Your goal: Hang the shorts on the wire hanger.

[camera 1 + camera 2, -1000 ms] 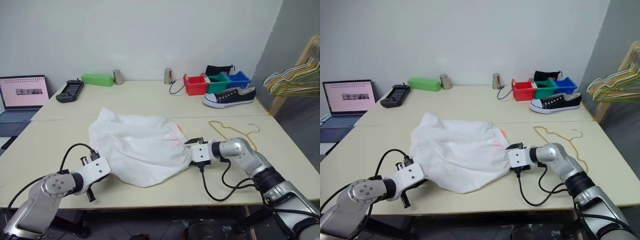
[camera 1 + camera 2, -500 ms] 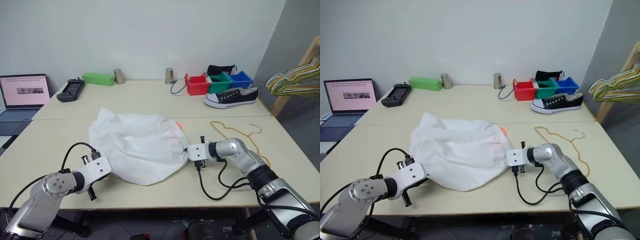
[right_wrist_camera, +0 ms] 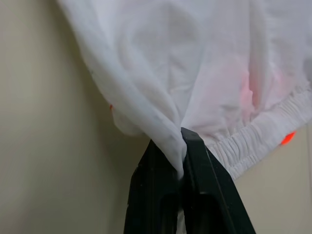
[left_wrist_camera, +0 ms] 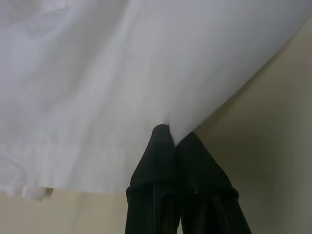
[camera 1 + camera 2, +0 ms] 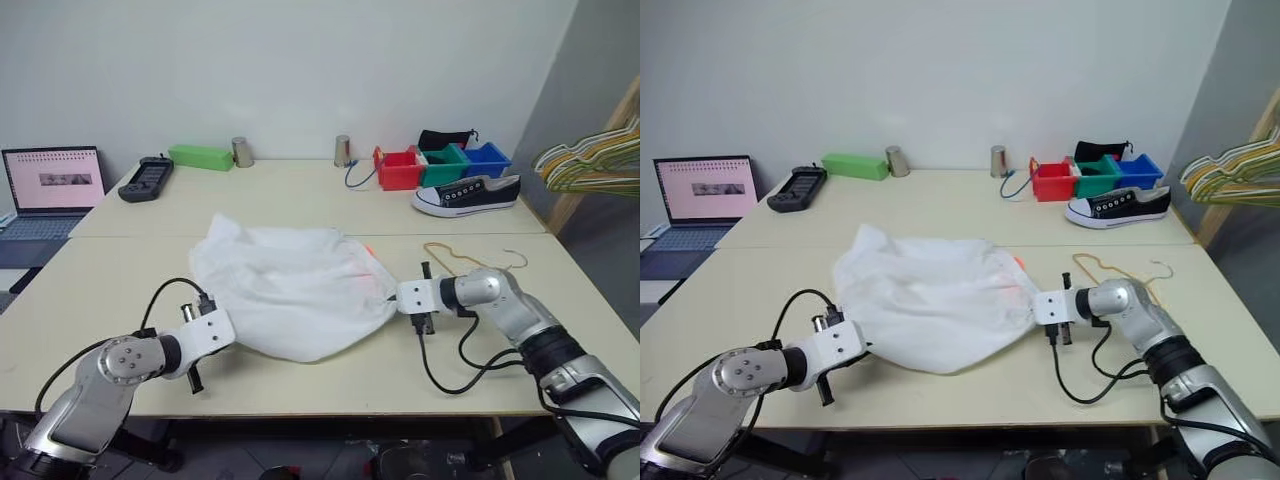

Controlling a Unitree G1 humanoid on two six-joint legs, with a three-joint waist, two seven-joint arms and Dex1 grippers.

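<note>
A pale beige surface point(image 5: 300, 385), made of tables pushed together, stands before a plain white wall. Nearest to the camera, the left gripper point(image 4: 174, 139) is at the near left edge of the shorts point(image 5: 290, 285). Its two black fingers point(image 4: 158, 151) are pressed together and pinch a fold of the white cloth between them, as the left wrist view shows. The shorts lie crumpled in the middle of the surface, spread between the two arms. On the other side, the right gripper point(image 3: 181, 141) is at the right end of the shorts, near the gathered waistband. Its fingers point(image 3: 197, 161) are also closed tight, with a bunch of the cloth caught between them. A small orange-red piece of the drawstring point(image 3: 288, 138) shows just under the waistband.

Just beside the right arm, a little farther back, the wire hanger point(image 5: 470, 262) lies flat on the surface, with its small hook toward the right. It is apart from the shorts and no gripper touches it.

Farther away, on the rear part of the surface, there are a black and white sneaker point(image 5: 467, 193) and, behind it, red point(image 5: 397, 168), green point(image 5: 447, 160) and blue point(image 5: 489, 158) bins in a row. A metal cup point(image 5: 342, 151) stands left of the bins, and another cup point(image 5: 241, 152) stands next to a green box point(image 5: 201, 157). A black controller point(image 5: 146, 178) lies more to the left, and an open laptop point(image 5: 52, 190) stands at the far left. At the right edge, a bunch of coloured hangers point(image 5: 590, 160) hangs on a wooden rack.
</note>
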